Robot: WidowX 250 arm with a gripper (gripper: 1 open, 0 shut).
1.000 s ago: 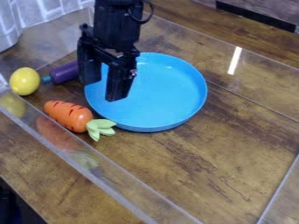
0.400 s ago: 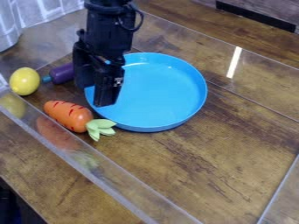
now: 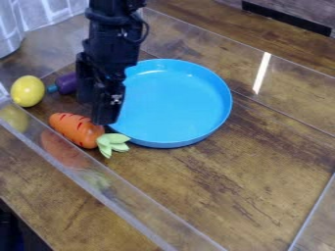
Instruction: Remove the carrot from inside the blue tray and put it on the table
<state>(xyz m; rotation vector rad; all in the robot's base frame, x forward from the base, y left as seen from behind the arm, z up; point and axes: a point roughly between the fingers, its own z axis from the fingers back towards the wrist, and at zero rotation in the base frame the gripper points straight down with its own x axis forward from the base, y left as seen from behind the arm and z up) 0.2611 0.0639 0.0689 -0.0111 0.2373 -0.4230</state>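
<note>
Nearest the camera, looking across the table [image 3: 222, 196] through a clear, glossy strip [image 3: 151, 214] with a slanting edge. Just beyond that, on the wood and outside the blue tray [image 3: 177, 108], comes to the carrot [image 3: 76, 128], lying by the near rim at the picture's left. Leafy end pointing toward the lower right, orange body with dark ridge lines toward the upper left; unchanged in place since the earlier frames.

Over the near left rim, reaches the black gripper [image 3: 108, 118]. Compared with a second ago, has shifted toward the picture's left and come down, away from the tray's middle and closer to the carrot. Now covers more of the tray's left edge and less of its blue floor. Hangs pointing downward, arm coming in from the top of the view, low beside the carrot's upper side; cannot tell whether touching it. Spread wide, with nothing seen between the fingers.

Farther along the left, finds the yellow fruit [image 3: 27, 91], then the purple toy [image 3: 66, 82], partly hidden behind the gripper. Farther still, reaches a pale, ribbed object [image 3: 11, 29], cut by the picture's edge.
</note>
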